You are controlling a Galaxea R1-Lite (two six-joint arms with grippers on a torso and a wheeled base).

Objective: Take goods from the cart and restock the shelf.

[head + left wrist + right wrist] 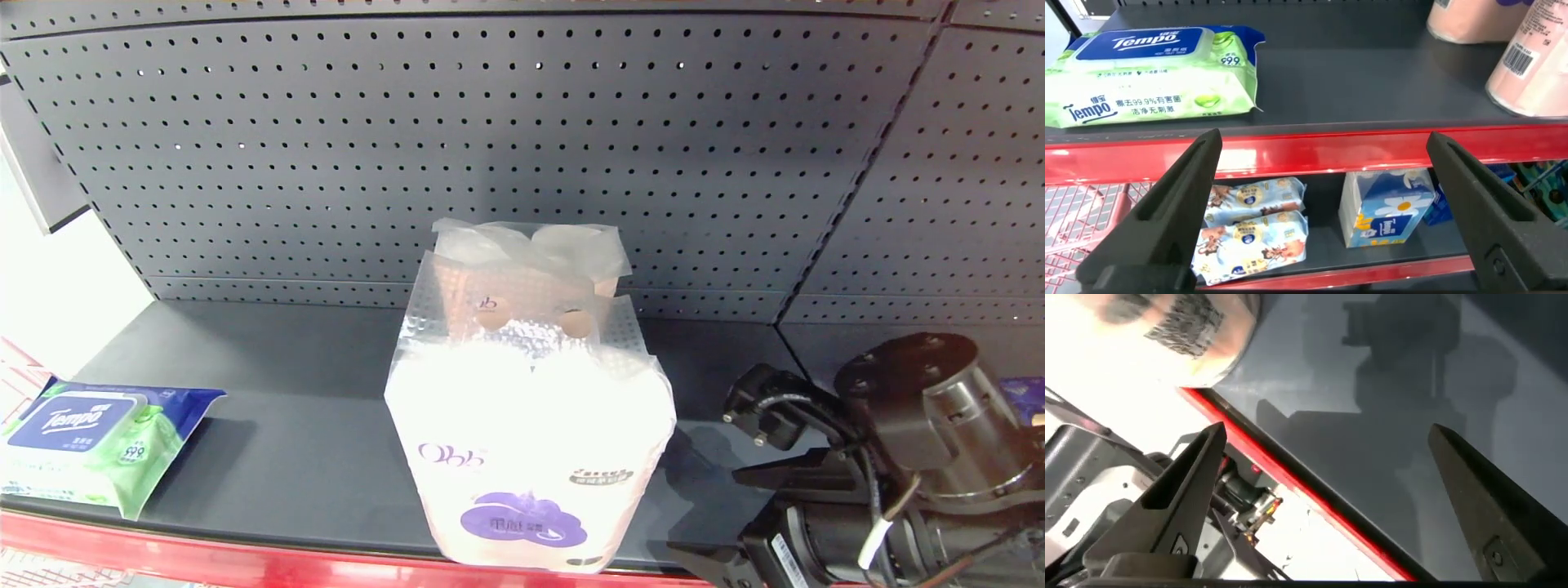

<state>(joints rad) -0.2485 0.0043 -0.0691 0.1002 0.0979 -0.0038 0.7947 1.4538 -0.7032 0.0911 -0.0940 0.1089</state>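
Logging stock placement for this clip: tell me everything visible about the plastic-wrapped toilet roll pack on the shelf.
The white toilet roll pack in clear plastic wrap stands upright on the dark grey metal shelf, near its red front edge. Purple print marks its front, and the crinkled top flap has two carry holes. A similar pack stands right behind it. The open right end effector sits beside it, apart.

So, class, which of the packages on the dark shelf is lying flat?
The green-and-blue wipes pack at the left end of the shelf; the white toilet-roll packs stand upright.
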